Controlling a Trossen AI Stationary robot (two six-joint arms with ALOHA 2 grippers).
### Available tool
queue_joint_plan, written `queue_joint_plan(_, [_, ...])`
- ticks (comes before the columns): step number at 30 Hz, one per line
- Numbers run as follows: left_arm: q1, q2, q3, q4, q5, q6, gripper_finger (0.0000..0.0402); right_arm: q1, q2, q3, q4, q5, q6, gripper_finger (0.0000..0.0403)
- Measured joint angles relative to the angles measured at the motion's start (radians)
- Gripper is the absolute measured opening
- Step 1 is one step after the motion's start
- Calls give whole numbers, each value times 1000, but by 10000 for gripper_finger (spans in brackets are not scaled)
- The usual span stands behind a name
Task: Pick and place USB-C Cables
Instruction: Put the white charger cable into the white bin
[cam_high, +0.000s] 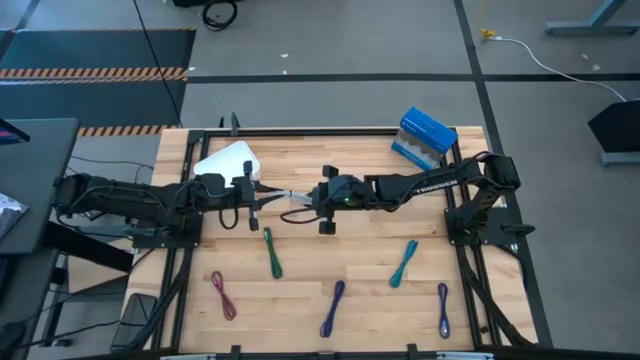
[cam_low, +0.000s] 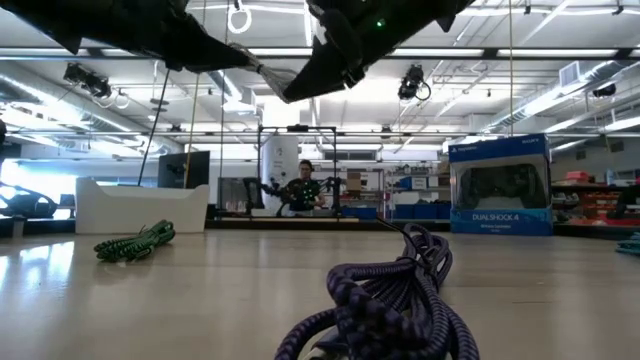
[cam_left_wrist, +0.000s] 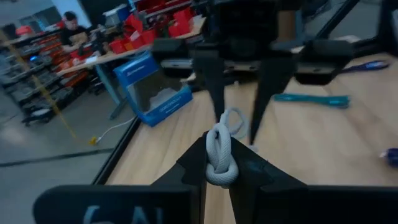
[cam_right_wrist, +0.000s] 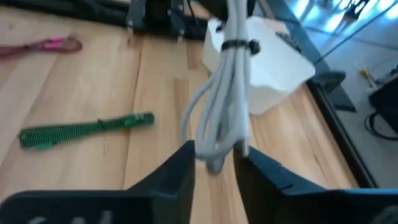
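Whitish-silver cable (cam_high: 290, 196) is clamped by left end effector (cam_high: 262, 194) while right end effector (cam_high: 312, 199) lets go mid-handover; you should finish the release.

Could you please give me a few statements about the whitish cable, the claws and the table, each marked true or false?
1. Both the left claw and the right claw grip the whitish cable. False: only the left claw grips it; the right claw is letting go.
2. The green cable lies inside the white tray. False: it lies on the bare table.
3. The blue and white box stands near the table's far right corner. True.
4. The whitish cable rests flat on the table. False: it hangs between the two claws.
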Motion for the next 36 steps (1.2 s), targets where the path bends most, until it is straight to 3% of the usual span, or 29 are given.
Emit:
queue_joint_plan(3, [0, -22, 0, -23, -94, -10, 46, 0, 0, 0, -54, -1, 44, 158])
queue_joint_plan(6, [0, -60, 1, -77, -326, -91, 46, 0, 0, 0, -116, -4, 91, 184])
queue_joint_plan(8, [1, -92, 15, -169, -493, -148, 46, 1, 0, 0, -154, -4, 113, 196])
queue_joint_plan(11, [10, -131, 65, -390, -612, -269, 46, 3, 0, 0, -200, -4, 134, 204])
queue_joint_plan(17, [74, -151, 133, -763, -673, -588, 46, 3, 1, 0, -229, -4, 139, 202])
queue_joint_plan(21, [120, -147, 133, -896, -700, -691, 46, 3, 1, 0, -229, -5, 139, 202])
queue_joint_plan(28, [175, -148, 133, -961, -707, -707, 49, 3, 1, 0, -208, -5, 141, 201])
queue_joint_plan(32, [188, -148, 133, -978, -659, -708, 49, 3, 1, 0, -191, -5, 149, 201])
queue_joint_plan(36, [190, -147, 133, -981, -618, -708, 83, 3, 1, 0, -180, -5, 155, 201])
